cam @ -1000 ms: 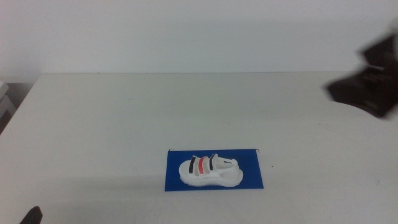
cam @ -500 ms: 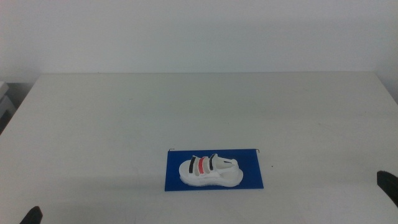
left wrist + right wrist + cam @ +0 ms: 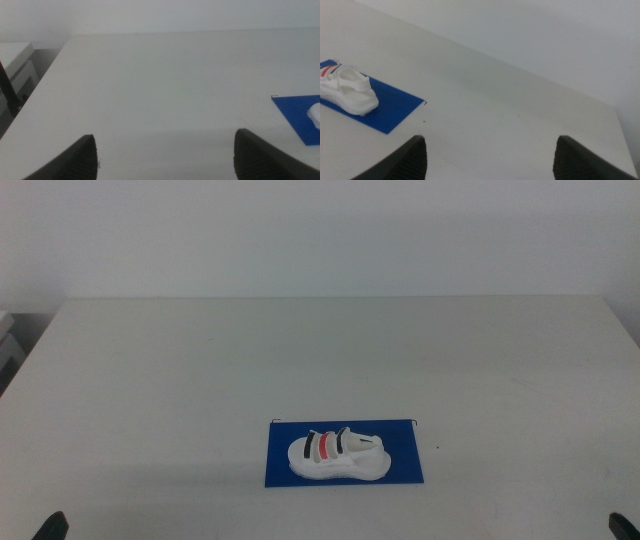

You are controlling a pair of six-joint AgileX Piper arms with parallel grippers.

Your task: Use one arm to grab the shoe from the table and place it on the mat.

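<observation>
The white shoe (image 3: pixel 338 455) with two black straps and one red strap lies on the deep-blue mat (image 3: pixel 405 467) near the front middle of the white table (image 3: pixel 300 350). It also shows in the right wrist view (image 3: pixel 347 90) on the mat (image 3: pixel 390 107). The left wrist view shows only a corner of the mat (image 3: pixel 300 117). My left gripper (image 3: pixel 165 155) is open and empty at the front left corner (image 3: pixel 48 528). My right gripper (image 3: pixel 490 157) is open and empty at the front right corner (image 3: pixel 622 525).
A grey-white cabinet (image 3: pixel 8 345) stands beside the table's left edge, also in the left wrist view (image 3: pixel 15 70). A white wall rises behind the table.
The right arm has drawn back from the upper right of the middle view down to the bottom right corner. The shoe and mat have not moved.
</observation>
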